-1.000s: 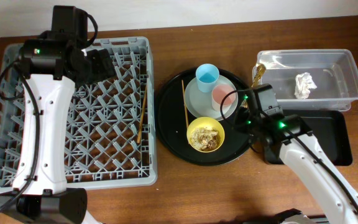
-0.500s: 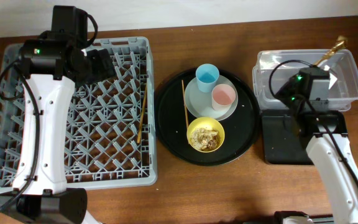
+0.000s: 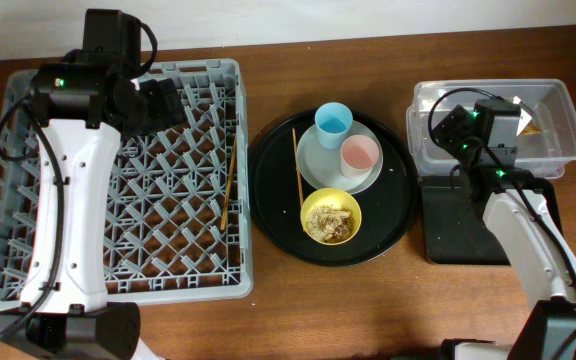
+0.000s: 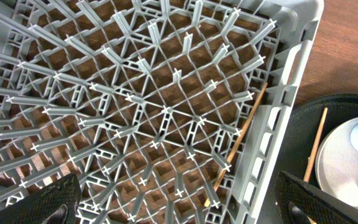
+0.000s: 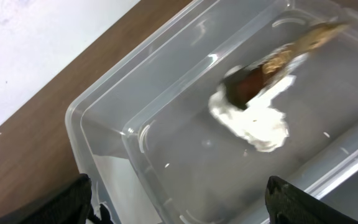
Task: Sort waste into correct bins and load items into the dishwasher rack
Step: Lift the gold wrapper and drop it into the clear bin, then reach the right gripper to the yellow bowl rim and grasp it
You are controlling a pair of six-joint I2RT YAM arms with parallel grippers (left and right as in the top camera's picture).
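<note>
right fingers (image 5: 61, 202): now apart above clear tub (image 5: 104, 112), earlier clamped | wrapper (image 5: 272, 65): loose in tub, blurred, by napkin (image 5: 257, 121) | left fingers (image 4: 42, 202): apart over rack (image 4: 135, 93), unchanged

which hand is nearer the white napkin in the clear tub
Right. The right hand hovers over the clear plastic rectangular tub, above the crumpled white paper napkin; the left hand is far off over the grey plastic dishwasher rack.

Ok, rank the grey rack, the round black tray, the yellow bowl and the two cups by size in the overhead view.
1. grey rack
2. round black tray
3. yellow bowl
4. light blue cup and pink cup: they look alike, so not ranked.
</note>
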